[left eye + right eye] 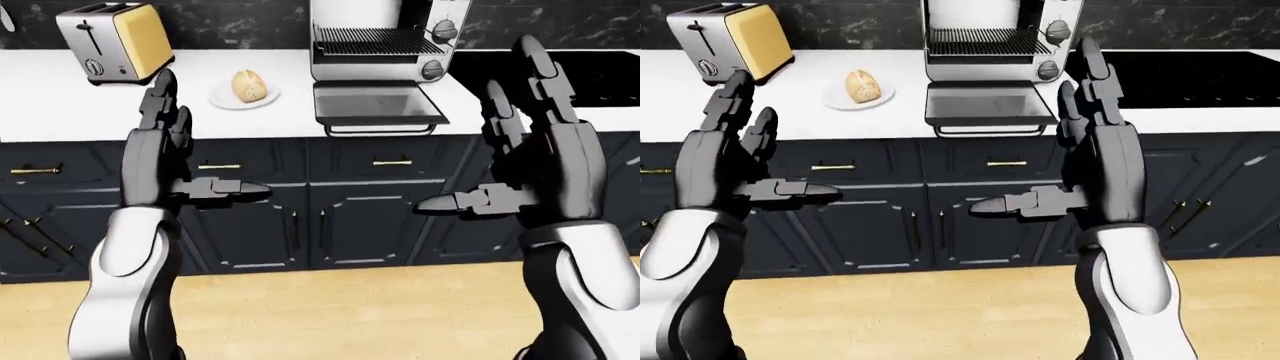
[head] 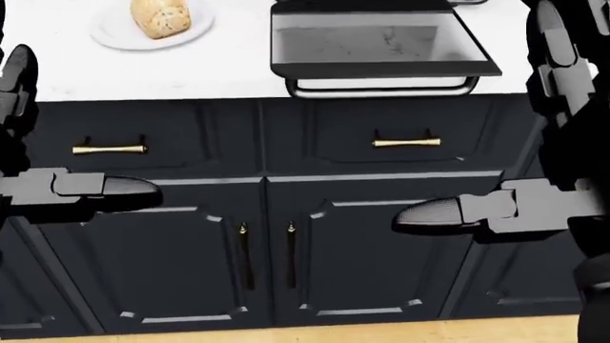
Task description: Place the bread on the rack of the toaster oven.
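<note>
A bread roll [image 1: 249, 86] lies on a small white plate [image 1: 225, 100] on the white counter, left of the toaster oven [image 1: 385, 41]. The oven's door [image 1: 378, 105] hangs open and flat, and the wire rack [image 1: 372, 39] inside shows bare. My left hand [image 1: 190, 146] is raised below the counter's edge, open, fingers up and thumb pointing right. My right hand [image 1: 500, 154] is held up the same way on the right, open and empty. Both hands are apart from the bread and the oven.
A yellow and silver slot toaster [image 1: 112, 41] stands at the counter's left. A black cooktop [image 1: 560, 64] lies right of the oven. Dark cabinet doors and drawers with brass handles [image 2: 405, 142] run under the counter, above a wooden floor [image 1: 330, 315].
</note>
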